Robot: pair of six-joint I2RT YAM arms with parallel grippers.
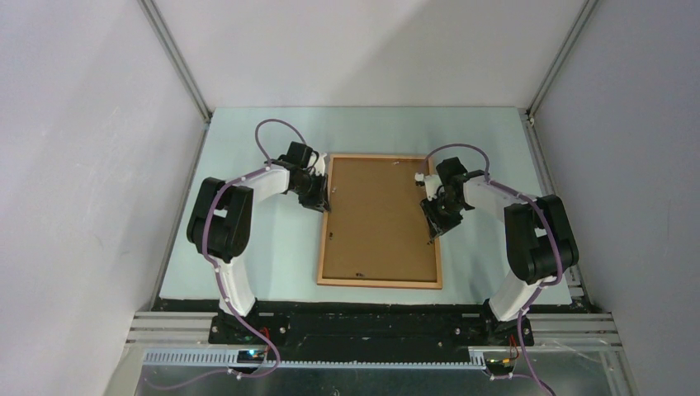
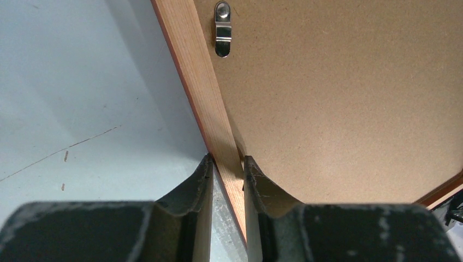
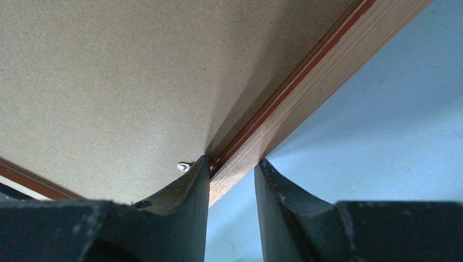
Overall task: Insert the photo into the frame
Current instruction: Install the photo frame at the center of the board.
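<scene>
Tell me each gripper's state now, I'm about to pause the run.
Left gripper: shut on the frame.
Right gripper: straddles the frame's opposite rail; grip cannot be told.

The frame lies back up, its front hidden under the brown backing board. Both wrist views cut it off at their edges. A metal clip is half hidden behind a finger of the right gripper. Specks by the frame's near rail are too small to identify.

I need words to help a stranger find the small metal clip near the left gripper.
Start at the big wooden frame lying back-up, filled by a brown backing board. Just inside the rail gripped by the left gripper sits the clip: shiny silver against matte brown.
</scene>
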